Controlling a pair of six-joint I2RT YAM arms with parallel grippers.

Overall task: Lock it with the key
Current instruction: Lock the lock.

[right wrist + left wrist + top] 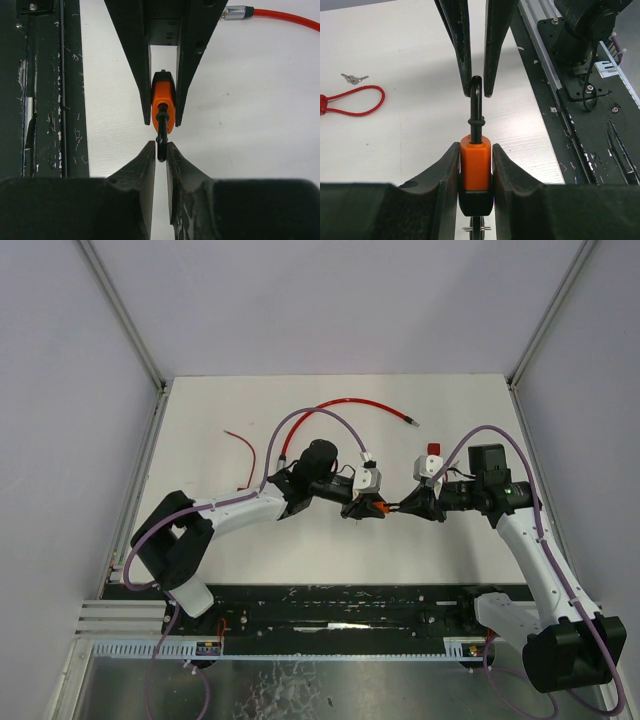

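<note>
Both arms meet over the near middle of the table (230,400), wrists turned toward each other. Left gripper (475,148) closed on the lock (475,167): both pads flat against the sides of the orange body, black base sunk between the fingers. Shackle (476,107) black, seen edge-on, pointing away from the left wrist toward the right arm, with a thin collar round it just above the body. Right gripper (160,145) closing on the shackle: fingertips stand on both sides of the loop, not yet pinching it, tips just short of the orange body and not touching it. The two sets of fingers sit nearly in line, the lock bridging them. Cannot tell whether the shackle is seated or open; its far leg is hidden. A bit of thin metal shows under the lock body at the bottom edge of the left wrist view, too cropped to identify. Keys (354,78): small silver pair lying flat on the table, well apart from the lock and both grippers, just beside a red cord (357,100) that lies in a loop. Red cable (345,405) arcs across the far half of the table, its metal end pointing right. Thin red wire (245,450) lies left of the left arm.
</note>
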